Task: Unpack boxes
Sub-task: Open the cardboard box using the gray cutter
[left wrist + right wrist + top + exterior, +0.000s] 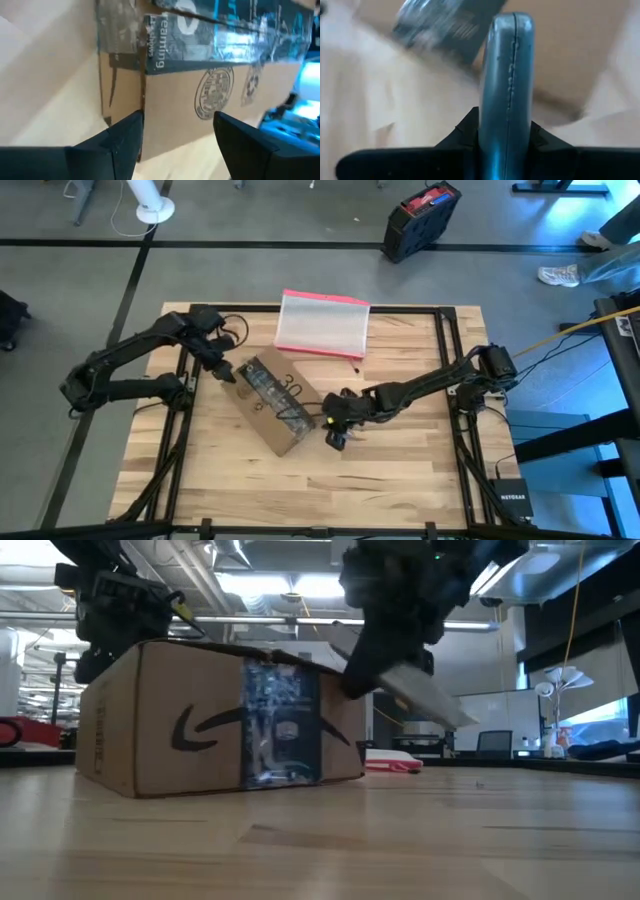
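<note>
Here the left gripper gapes over the box (taped); the right gripper clamps a grey tool.

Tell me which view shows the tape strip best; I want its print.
The left wrist view: the tape crosses the upper part of the frame with letters showing. The high view gives only a dark band on the box; the low and right wrist views blur it.

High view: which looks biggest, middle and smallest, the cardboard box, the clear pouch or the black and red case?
1. Cardboard box and clear pouch: too alike to rank.
2. Black and red case: smallest.
</note>
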You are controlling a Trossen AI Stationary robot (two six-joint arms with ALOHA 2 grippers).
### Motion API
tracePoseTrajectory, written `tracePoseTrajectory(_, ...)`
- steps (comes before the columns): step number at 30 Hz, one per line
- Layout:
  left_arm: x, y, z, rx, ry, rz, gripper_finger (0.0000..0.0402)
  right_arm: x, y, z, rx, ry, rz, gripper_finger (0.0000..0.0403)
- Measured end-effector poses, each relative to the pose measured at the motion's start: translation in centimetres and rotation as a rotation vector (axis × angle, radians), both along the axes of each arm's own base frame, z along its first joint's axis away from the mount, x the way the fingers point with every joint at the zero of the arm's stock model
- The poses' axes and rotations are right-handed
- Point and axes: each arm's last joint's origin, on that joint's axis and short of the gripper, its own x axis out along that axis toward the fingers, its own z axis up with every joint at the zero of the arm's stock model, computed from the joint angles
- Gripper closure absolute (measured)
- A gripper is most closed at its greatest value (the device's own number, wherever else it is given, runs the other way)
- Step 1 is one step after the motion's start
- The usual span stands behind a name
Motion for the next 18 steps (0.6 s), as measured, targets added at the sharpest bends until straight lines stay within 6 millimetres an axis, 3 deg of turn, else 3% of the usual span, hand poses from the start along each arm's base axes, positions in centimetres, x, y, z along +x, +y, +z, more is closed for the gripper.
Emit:
tracePoseTrajectory(11,1.5,-3.6,0.3,-0.249,-0.009,-0.153,0.0166,-0.2,-4.6,-0.5,-0.057,0.101,-0.109,0.0338)
tracePoseTrajectory(18,2.0,-5.9,0.6,-0.365,0.012,-0.265,0.0166,-1.2,-5.9,-0.8,-0.056,0.227,-0.104,0.0338)
